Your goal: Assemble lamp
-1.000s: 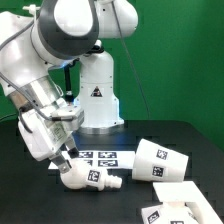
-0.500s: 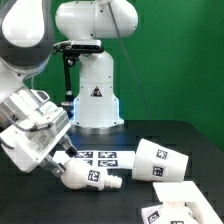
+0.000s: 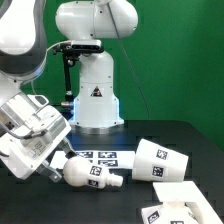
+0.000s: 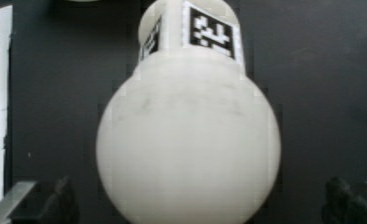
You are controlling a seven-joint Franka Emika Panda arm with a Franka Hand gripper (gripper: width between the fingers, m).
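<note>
You see the tapered shade lying on its side on the black table at the exterior view's right, with the flat stepped base nearer the camera; both are white and carry square tags. The bulb lies on its side just beside the marker board, its smooth egg-shaped head toward the gripper and its tagged neck pointing away. Your gripper is spread wide, with one finger on each side of the head and a gap between.

The black table carries bulb, shade, base and marker board.
</note>
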